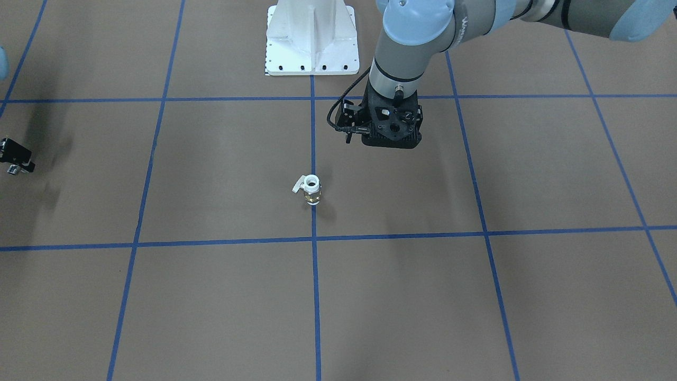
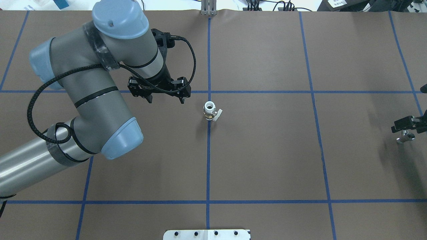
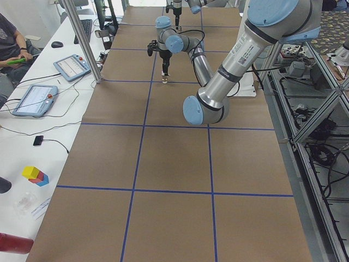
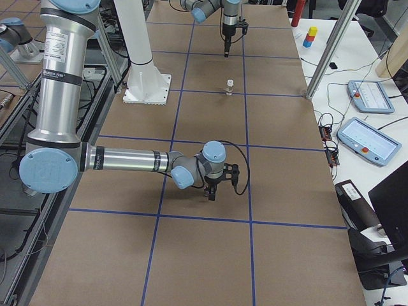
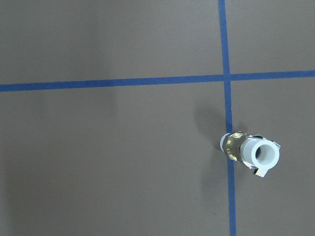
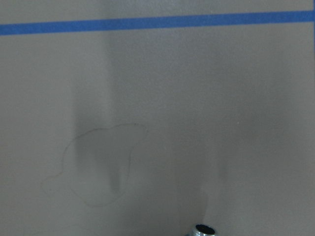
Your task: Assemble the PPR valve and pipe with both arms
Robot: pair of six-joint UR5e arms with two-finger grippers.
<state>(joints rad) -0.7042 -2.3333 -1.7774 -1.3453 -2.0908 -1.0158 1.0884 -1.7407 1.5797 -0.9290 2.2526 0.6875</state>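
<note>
Overhead exterior: we rate PPR valve (image 2: 210, 111) light, rigid, tippy; spread left gripper (image 2: 165, 99) should pinch brass middle, right gripper (image 2: 405, 130) is open above pipe (image 2: 402, 139).

Counted on table (image 2: 267, 166): PPR valve (image 2: 210, 111), one. Pipe (image 2: 404, 137), one. White pedestal (image 1: 312, 42), one.

Arms were two: left arm (image 2: 90, 100) and right arm (image 4: 127, 159). Grippers were two, one per arm: left gripper (image 2: 165, 99) and right gripper (image 2: 405, 130).

Side bench held two tablets: far tablet (image 3: 73, 66) and near tablet (image 3: 34, 99). Mouse (image 3: 57, 45), one. Stack of coloured blocks (image 3: 35, 174), one; number of blocks in it was three. Seated person (image 3: 11, 41), one.
</note>
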